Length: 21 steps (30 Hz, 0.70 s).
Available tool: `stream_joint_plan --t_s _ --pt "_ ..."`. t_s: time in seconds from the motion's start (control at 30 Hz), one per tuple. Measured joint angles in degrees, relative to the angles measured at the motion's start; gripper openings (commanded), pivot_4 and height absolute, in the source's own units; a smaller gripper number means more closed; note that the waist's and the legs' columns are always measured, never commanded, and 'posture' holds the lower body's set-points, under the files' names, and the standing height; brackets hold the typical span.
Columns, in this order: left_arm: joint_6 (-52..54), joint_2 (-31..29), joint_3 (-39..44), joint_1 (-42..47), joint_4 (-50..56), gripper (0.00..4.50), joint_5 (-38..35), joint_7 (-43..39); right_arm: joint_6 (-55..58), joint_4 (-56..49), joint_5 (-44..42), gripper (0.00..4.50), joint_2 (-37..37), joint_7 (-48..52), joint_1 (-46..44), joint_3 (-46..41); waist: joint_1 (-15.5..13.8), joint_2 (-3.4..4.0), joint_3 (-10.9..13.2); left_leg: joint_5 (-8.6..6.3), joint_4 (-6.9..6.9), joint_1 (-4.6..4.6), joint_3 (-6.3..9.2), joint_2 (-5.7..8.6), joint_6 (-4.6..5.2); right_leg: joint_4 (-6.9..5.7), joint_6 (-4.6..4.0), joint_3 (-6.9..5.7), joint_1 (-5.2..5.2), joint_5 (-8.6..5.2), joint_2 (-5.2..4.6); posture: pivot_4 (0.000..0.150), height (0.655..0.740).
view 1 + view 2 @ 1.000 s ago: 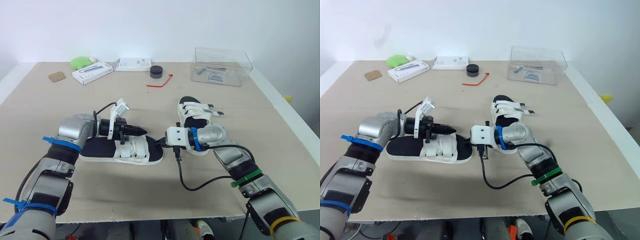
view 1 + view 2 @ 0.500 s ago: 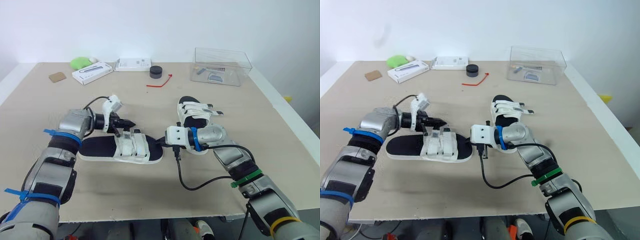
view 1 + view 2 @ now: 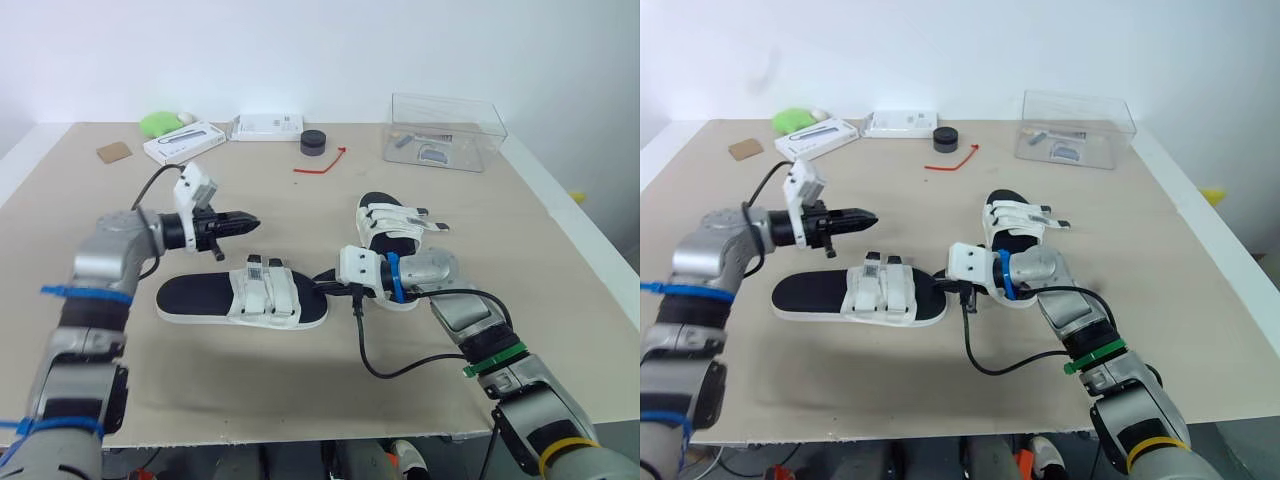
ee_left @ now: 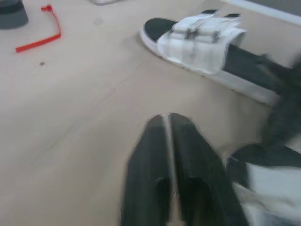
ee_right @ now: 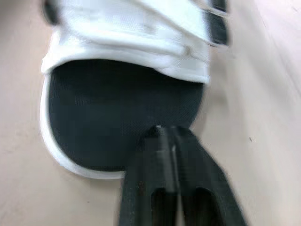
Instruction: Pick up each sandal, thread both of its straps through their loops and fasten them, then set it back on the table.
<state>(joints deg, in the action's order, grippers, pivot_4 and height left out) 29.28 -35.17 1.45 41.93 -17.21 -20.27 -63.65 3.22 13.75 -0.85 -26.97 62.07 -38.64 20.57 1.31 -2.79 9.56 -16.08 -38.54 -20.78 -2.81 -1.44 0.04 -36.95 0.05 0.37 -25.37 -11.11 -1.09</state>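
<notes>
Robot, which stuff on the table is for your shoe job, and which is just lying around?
For the job: nearer sandal, farther sandal.

Just lying about: green lump, white box, flat white pack, black puck, red tie, clear box, brown card.

The right pincer (image 5: 165, 135) is holding its two black fingers (image 5: 138, 181) pressed together, with only a thin seam showing between them. Their tips are sitting at the end of a sandal (image 5: 84, 155), over the edge of its black footbed (image 5: 108, 108); contact is not showing clearly. A white sole rim (image 5: 49, 141) is curving around the footbed, and blurred white straps (image 5: 136, 33) are crossing the sandal beyond it. The sandal is lying on the beige counter (image 5: 263, 117).
</notes>
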Motion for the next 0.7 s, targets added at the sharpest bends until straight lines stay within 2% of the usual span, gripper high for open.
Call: stream_joint_plan --t_s 0.03,0.07,0.1,0.13,0.17,0.23,0.27,0.3,0.33,0.47,0.7 --pt "-0.74 -2.37 1.36 -4.88 5.98 1.8 -0.2 -0.31 2.98 -1.66 -2.51 2.03 -0.4 0.22 1.49 -2.31 -0.06 0.01 0.0 -0.07 0.0 -0.06 0.01 0.0 -0.06 0.0 -0.28 0.0 -0.04 0.1 -0.16 0.15 0.74" --pt "-1.68 -3.87 2.12 -8.1 9.21 2.04 -0.22 -0.49 5.0 -2.72 -4.27 2.3 -0.98 0.45 2.67 -3.8 -0.12 0.01 0.01 -0.11 0.0 -0.1 0.04 0.01 -0.07 0.01 -0.3 -0.05 -0.05 0.07 -0.17 0.15 0.74" --pt "-2.38 -4.88 3.08 -10.9 11.55 2.56 -0.32 -0.76 7.33 -4.34 -6.35 2.85 -1.51 0.72 3.93 -5.5 -0.15 0.03 0.02 -0.15 -0.01 -0.29 0.09 0.02 -0.09 0.04 -0.3 -0.11 -0.19 0.06 -0.22 0.15 0.74" --pt "-2.85 -5.32 3.55 -12.08 12.5 2.74 -0.49 -0.85 8.38 -5.36 -7.51 3.02 -1.75 0.84 4.53 -6.4 -0.15 0.03 0.03 -0.15 -0.01 -0.33 0.09 0.02 -0.09 0.05 -0.3 -0.13 -0.23 0.06 -0.23 0.15 0.74" --pt "-5.47 -7.91 5.49 -17.36 15.29 3.1 -0.48 -1.69 14.88 -10.15 -14.37 3.48 -3.1 1.51 6.79 -11.25 -0.15 0.04 0.03 -0.19 -0.01 -0.52 0.09 0.02 -0.09 0.06 -0.31 -0.13 -0.41 0.05 -0.26 0.15 0.74" --pt "-9.42 -11.09 6.64 -22.61 15.87 3.6 0.53 -2.8 21.46 -14.27 -21.02 4.03 -5.94 1.7 8.29 -17.39 -0.18 0.09 0.06 -0.27 0.0 -0.71 0.1 0.02 -0.09 0.06 -0.32 -0.16 -0.62 0.04 -0.31 0.15 0.74" --pt "-10.92 -11.81 7.03 -24.17 15.82 4.12 1.22 -3.22 23.6 -15.53 -23.11 4.5 -7.51 1.7 8.64 -19.79 -0.21 0.09 0.07 -0.3 0.0 -0.72 0.1 0.02 -0.07 0.07 -0.35 -0.2 -0.63 0.02 -0.32 0.15 0.74" --pt "-13.31 -12.37 6.97 -25.51 15.81 4.4 1.97 -3.57 26.05 -17.1 -25.34 4.5 -8.91 1.66 8.84 -21.87 -0.27 0.09 0.07 -0.31 0.0 -0.74 0.15 0.02 -0.06 0.11 -0.36 -0.26 -0.61 0.01 -0.32 0.15 0.74" --pt "-15.39 -12.69 6.87 -26.33 15.69 4.47 2.74 -4.11 27.89 -18.65 -27.16 4.5 -9.55 1.65 9.0 -23.29 -0.28 0.09 0.06 -0.31 0.0 -0.73 0.2 0.02 -0.06 0.12 -0.38 -0.3 -0.58 0.0 -0.29 0.15 0.74" --pt "-26.18 -12.0 2.69 -25.98 15.03 4.47 6.75 -4.75 32.83 -23.12 -32.0 4.5 -10.59 1.16 12.04 -25.03 -0.37 0.11 0.08 -0.3 0.0 -0.73 0.33 0.03 -0.05 0.14 -0.38 -0.4 -0.5 -0.07 -0.17 0.15 0.74" --pt "-34.37 -5.53 -4.37 -18.26 9.8 4.47 9.79 -4.7 32.72 -24.92 -32.38 4.5 -11.2 -1.11 14.27 -25.42 -0.27 0.11 0.08 -0.29 -0.1 -0.75 0.25 0.06 -0.05 0.12 -0.17 -0.31 -0.49 -0.1 -0.04 0.15 0.74"
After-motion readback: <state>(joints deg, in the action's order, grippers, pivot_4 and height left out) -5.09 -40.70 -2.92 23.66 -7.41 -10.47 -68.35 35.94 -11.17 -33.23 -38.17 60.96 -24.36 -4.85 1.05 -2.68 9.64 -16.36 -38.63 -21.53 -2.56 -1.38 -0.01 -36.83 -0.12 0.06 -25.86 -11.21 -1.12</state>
